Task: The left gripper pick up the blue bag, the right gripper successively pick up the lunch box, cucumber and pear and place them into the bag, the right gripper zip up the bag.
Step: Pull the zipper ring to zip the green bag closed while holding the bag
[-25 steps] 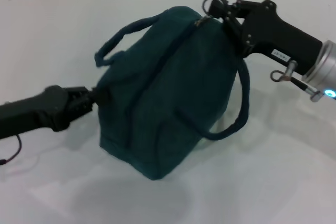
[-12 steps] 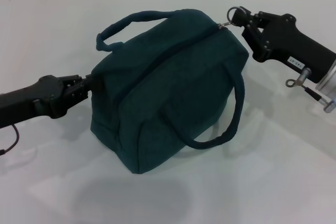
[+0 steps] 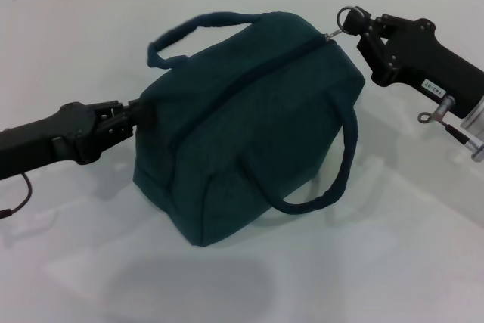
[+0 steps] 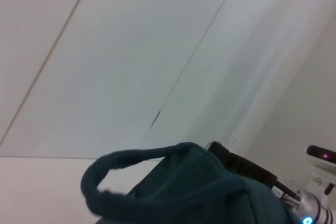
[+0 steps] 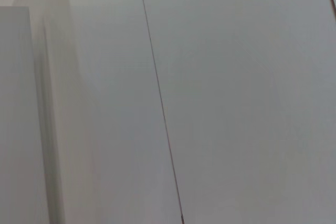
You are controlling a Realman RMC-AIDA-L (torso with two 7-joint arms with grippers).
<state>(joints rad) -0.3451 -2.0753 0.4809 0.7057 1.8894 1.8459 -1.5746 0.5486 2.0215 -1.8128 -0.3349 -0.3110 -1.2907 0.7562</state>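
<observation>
Blue bag [image 3: 249, 122] zipped closed, sitting tilted on the white table [image 3: 393, 262], contents hidden. Left claw [image 3: 136, 117] clamped on the bag's left end; fingertips buried in fabric. Right claw [image 3: 355, 24] pinches the zip-pull ring [image 3: 348, 15] at the bag's far right corner; its wrist is cut off at the frame edge. Right wrist view shows only blank wall.

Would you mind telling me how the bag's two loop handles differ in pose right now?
On the blue bag, the far handle arches upward above the bag's top edge, while the near handle droops down over the bag's side. The far handle lies nearer the left gripper; the near handle hangs below the right gripper. Both are the same dark teal fabric loops.
</observation>
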